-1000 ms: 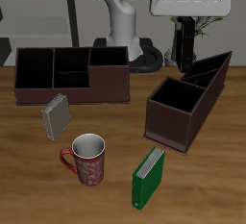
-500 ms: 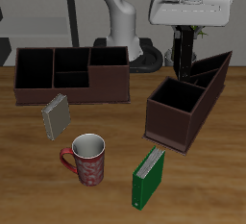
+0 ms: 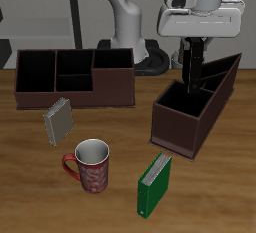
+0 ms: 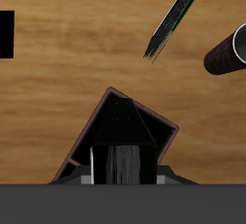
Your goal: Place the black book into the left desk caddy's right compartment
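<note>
My gripper (image 3: 193,47) is shut on the black book (image 3: 190,69) and holds it upright, hanging down from the fingers. The book's lower end is just above the left desk caddy (image 3: 178,127), a dark brown open box with a slanted wedge end, over its middle part near the wedge. In the wrist view the book's pale page edge (image 4: 122,161) shows between the fingers, directly over an open compartment of the caddy (image 4: 101,114). I cannot tell whether the book touches the caddy.
A long low brown caddy (image 3: 75,95) stands farther back on the other side. A grey book (image 3: 58,120), a red mug (image 3: 91,165) and a green book (image 3: 154,185) stand nearer the table's front edge. The green book (image 4: 169,24) and mug (image 4: 227,49) also show in the wrist view.
My gripper has come down with the black book, bringing its lower end from higher up to just over the caddy's compartments.
</note>
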Robot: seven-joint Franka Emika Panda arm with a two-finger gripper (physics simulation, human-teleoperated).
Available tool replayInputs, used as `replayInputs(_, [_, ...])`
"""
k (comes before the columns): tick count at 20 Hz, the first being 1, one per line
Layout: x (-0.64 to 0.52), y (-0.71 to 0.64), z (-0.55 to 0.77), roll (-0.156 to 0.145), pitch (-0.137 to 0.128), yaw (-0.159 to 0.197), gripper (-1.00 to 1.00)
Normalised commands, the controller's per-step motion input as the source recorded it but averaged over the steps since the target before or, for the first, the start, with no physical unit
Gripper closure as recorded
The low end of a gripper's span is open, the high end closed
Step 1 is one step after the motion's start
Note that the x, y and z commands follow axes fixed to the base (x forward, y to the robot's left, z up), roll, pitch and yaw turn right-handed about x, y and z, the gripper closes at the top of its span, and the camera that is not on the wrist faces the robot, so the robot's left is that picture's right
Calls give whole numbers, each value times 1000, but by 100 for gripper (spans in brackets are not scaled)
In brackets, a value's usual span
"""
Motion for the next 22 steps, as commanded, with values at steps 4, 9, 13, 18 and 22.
replayInputs(4, [-4,14,-121,3,15,8,100])
replayInputs(9, [-11,-32,-74,6,11,5,100])
replayInputs(13, [40,-13,-158,-2,19,-1,100])
replayInputs(18, [58,49,-225,12,31,1,100])
replayInputs(22, [16,-4,-105,9,17,4,100])
